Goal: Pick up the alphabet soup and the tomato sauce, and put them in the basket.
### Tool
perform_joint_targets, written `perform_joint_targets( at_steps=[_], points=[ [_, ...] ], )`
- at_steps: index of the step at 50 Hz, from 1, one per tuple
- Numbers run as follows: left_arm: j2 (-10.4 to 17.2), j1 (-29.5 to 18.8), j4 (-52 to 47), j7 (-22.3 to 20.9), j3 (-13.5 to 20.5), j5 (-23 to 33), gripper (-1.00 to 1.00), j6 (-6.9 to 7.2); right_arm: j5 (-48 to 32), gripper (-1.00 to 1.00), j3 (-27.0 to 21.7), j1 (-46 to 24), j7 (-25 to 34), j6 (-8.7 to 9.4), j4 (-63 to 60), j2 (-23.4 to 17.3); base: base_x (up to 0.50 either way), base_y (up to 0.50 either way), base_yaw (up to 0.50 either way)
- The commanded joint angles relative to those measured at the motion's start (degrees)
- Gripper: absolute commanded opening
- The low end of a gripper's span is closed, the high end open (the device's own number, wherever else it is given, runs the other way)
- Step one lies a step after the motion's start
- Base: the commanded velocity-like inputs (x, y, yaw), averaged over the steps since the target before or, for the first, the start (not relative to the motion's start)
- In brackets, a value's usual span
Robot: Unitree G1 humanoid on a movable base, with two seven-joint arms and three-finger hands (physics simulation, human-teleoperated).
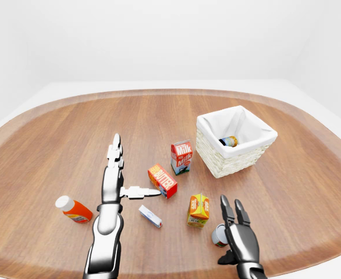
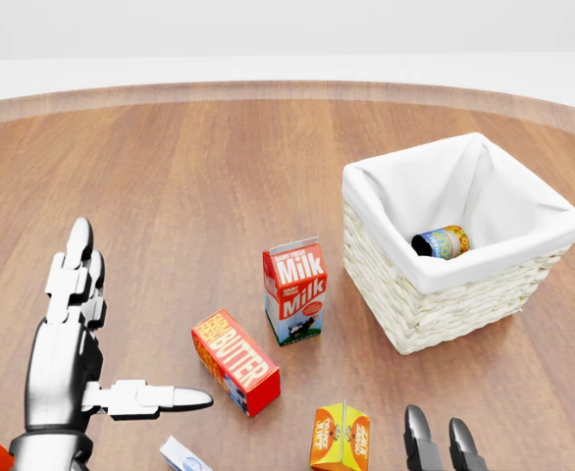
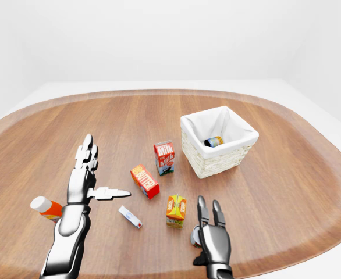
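Right hand: the right hand [image 1: 238, 232] hovered with fingers spread, grasping nothing, just beside a small can [image 1: 219, 235] on the table [image 1: 310, 186].
Left hand: the left hand [image 1: 113, 171] was splayed and idle.
Basket: the basket [image 1: 235, 152] held one can [image 1: 228, 140] inside.
Risk: a clumsy closing could have toppled the can into the orange carton [image 1: 198, 210] or rolled it off the near edge.
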Motion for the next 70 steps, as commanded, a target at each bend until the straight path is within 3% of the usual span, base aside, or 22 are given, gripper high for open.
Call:
perform_joint_targets(
  at_steps=[1,17,19,46,48,50,70],
  points=[
    [-0.03,0.31,-0.58,-0.08,0.01,-0.07,1.0,0.0,-1.36,1.0,1.59,-1.39,-2.64,0.0,3.05,-0.47,0.0,0.0,0.0],
    [-0.01,0.36,-0.58,-0.04,-0.06,-0.04,1.0,0.0,-1.16,1.0,1.77,-2.56,-2.64,0.0,5.79,-0.59,0.0,0.0,0.0],
    [-0.03,0.38,-0.81,-0.06,-0.1,0.0,1.0,0.0,-3.07,1.0,2.14,-4.72,-2.64,0.0,11.02,-0.74,0.0,0.0,0.0],
    [-0.05,0.5,-1.1,-0.13,-0.22,0.18,1.0,0.0,-3.15,1.0,2.79,-3.95,-2.64,0.0,10.56,-0.68,0.0,0.0,0.0],
    [-0.02,0.55,-0.78,-0.14,-0.17,0.14,1.0,0.0,-3.89,-0.18,3.09,-4.39,-2.64,0.0,11.98,-0.75,0.0,0.0,0.0],
    [-0.01,0.65,-0.63,-0.15,-0.15,0.13,1.0,0.0,-3.33,-1.0,3.0,-3.87,-2.64,0.0,10.71,-0.75,0.0,0.0,0.0],
    [0.01,0.54,-0.54,-0.28,0.0,0.05,1.0,0.0,-1.11,-1.0,2.67,1.55,-2.64,0.0,0.15,-1.53,0.0,0.0,0.0]
  ],
)
